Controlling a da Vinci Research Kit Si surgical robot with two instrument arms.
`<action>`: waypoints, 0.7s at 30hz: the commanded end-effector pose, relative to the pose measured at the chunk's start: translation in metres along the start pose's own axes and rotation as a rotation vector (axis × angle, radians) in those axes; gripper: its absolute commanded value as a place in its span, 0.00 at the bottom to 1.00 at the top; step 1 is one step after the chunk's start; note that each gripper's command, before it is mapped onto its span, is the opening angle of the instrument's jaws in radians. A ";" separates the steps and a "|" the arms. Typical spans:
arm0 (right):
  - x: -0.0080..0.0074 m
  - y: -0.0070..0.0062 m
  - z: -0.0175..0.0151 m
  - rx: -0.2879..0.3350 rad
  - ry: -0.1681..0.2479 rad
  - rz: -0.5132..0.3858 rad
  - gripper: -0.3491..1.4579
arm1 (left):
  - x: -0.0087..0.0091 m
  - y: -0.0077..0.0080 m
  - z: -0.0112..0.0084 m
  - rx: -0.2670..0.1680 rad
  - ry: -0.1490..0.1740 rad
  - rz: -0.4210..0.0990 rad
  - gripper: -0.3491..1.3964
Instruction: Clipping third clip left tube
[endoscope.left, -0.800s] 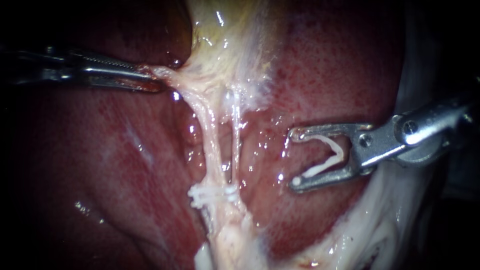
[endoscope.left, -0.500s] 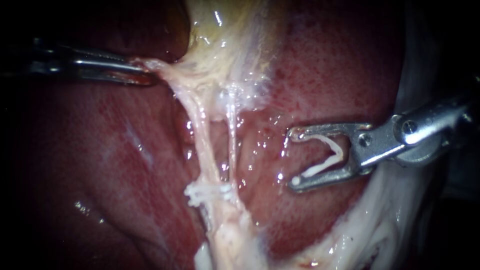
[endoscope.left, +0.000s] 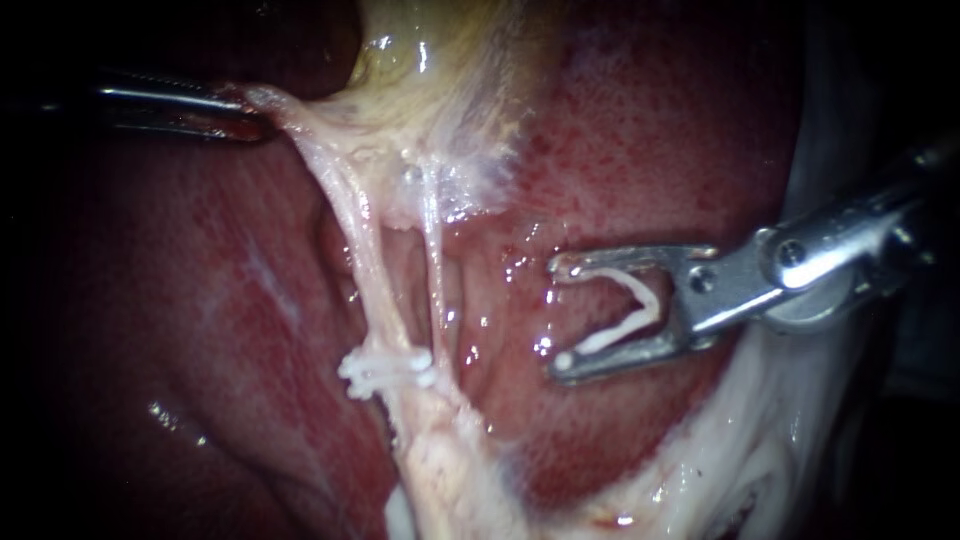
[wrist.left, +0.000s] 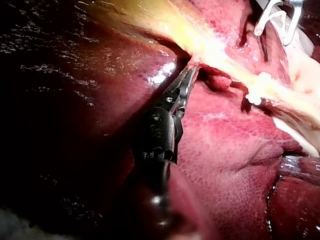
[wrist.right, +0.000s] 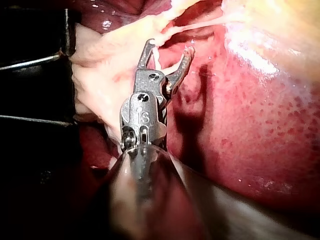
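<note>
Two pale tubes run down from the gallbladder (endoscope.left: 440, 70): the thicker left tube (endoscope.left: 365, 255) and the thin right tube (endoscope.left: 434, 270). White clips (endoscope.left: 385, 368) sit across the left tube's lower end. My left instrument (endoscope.left: 240, 112) is shut on pale tissue at the gallbladder's neck and holds it stretched to the left; the left wrist view shows its jaws (wrist.left: 192, 67) in that tissue. My right instrument (endoscope.left: 557, 315) stands to the right of both tubes, apart from them. Its jaws stand wide apart and hold a white clip (endoscope.left: 630, 310) between them, as in the right wrist view (wrist.right: 169, 47).
Red liver (endoscope.left: 650, 130) lies behind and on both sides of the tubes. Pale fatty tissue (endoscope.left: 740, 440) runs along the lower right under my right instrument's shaft. The tubes merge into a whitish stump (endoscope.left: 450, 470) below the clips.
My left instrument has pulled the tissue up and to the left, so the tubes and the clips have slid left. My right instrument has moved slightly left, the clip still in its jaws.
</note>
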 end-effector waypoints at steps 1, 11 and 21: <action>0.0002 0.0001 0.0006 0.002 0.014 0.028 0.47 | 0.0000 0.0001 0.0000 0.001 0.000 0.001 0.00; 0.0012 0.0020 0.0067 0.018 0.069 0.218 0.47 | 0.0000 0.0005 0.0004 0.006 0.000 0.000 0.00; -0.0014 0.0046 0.0101 0.059 0.083 0.293 0.47 | -0.0001 0.0005 0.0005 0.006 0.000 0.001 0.00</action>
